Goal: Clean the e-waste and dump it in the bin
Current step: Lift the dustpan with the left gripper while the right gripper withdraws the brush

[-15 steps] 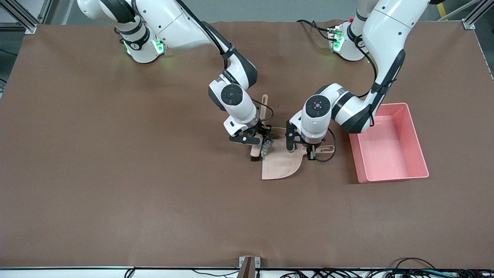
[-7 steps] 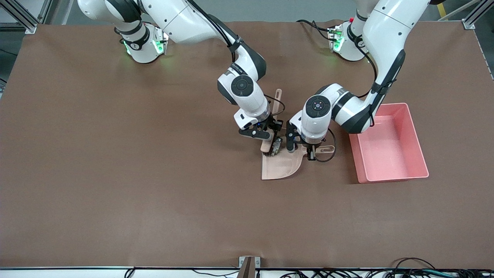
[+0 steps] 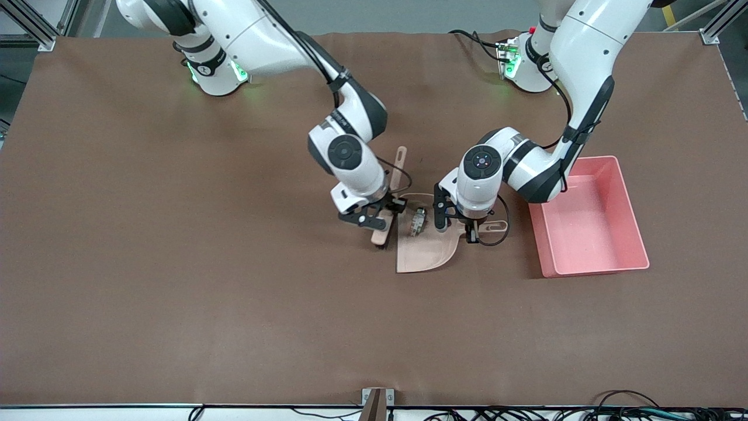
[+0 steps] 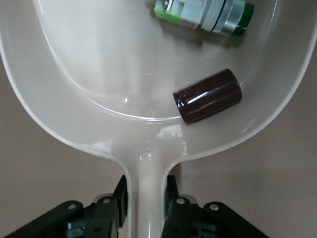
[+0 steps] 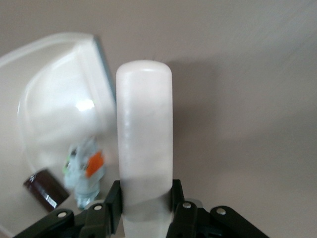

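Observation:
The e-waste lies in the beige dustpan [image 3: 429, 251]: a white-grey component with a green patch [image 3: 417, 222] and a dark maroon cylinder, which the front view does not resolve. The left wrist view shows the component [image 4: 203, 12] and the cylinder [image 4: 207, 95] side by side in the dustpan [image 4: 99, 74]. My left gripper [image 3: 471, 230] [image 4: 146, 203] is shut on the dustpan's handle. My right gripper [image 3: 383, 221] [image 5: 144, 203] is shut on the beige brush [image 3: 380, 234] [image 5: 144, 129], beside the dustpan's open edge. The right wrist view also shows the component [image 5: 84, 171] and the cylinder [image 5: 44, 188].
The pink bin [image 3: 634, 234] stands on the brown mat toward the left arm's end of the table, beside the dustpan's handle. The brush's long handle [image 3: 399, 161] points toward the robots' bases.
My right gripper swept the brush into the dustpan's mouth, then drew it back out toward the right arm's end. The component went from the dustpan's edge to inside it. The left arm held still.

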{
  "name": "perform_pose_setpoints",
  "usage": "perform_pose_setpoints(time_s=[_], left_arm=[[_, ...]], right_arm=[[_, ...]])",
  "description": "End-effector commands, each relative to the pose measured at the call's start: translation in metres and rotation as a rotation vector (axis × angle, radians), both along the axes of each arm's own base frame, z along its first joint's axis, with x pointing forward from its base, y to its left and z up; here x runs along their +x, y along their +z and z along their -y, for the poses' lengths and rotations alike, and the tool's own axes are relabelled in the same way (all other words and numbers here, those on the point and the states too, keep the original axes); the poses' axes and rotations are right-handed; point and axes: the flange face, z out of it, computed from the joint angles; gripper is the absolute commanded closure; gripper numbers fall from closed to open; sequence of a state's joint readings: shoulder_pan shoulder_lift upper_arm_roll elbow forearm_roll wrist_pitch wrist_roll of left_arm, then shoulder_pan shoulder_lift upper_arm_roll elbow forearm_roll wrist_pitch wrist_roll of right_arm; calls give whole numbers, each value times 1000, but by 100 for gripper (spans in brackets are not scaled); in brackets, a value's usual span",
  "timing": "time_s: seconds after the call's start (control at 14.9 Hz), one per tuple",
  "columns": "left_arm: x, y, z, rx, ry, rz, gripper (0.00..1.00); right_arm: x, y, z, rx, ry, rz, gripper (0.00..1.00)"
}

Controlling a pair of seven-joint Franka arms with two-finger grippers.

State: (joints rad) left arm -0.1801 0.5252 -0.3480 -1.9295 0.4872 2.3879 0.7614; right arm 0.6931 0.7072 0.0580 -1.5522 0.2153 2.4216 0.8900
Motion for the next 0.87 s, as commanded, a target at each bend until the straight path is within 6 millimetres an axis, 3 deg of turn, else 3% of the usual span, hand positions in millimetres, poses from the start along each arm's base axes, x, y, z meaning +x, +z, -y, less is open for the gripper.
perform_pose_setpoints(time_s=[0.0,0.27,0.47,0.8], left_arm=[[11,3,-9,-3,34,9,86],[11,15,-4,-21,37,17,87],[12,23,-4,-60,66,3,87],[19,46,-14,-163,111,-22,88]], right_arm=[[-8,27,75,0,15,23,100],[-1,46,173,-45,-47,-16,100],[24,59,265,-72,4,-57,100],[29,67,351,-190,54,-19,100]])
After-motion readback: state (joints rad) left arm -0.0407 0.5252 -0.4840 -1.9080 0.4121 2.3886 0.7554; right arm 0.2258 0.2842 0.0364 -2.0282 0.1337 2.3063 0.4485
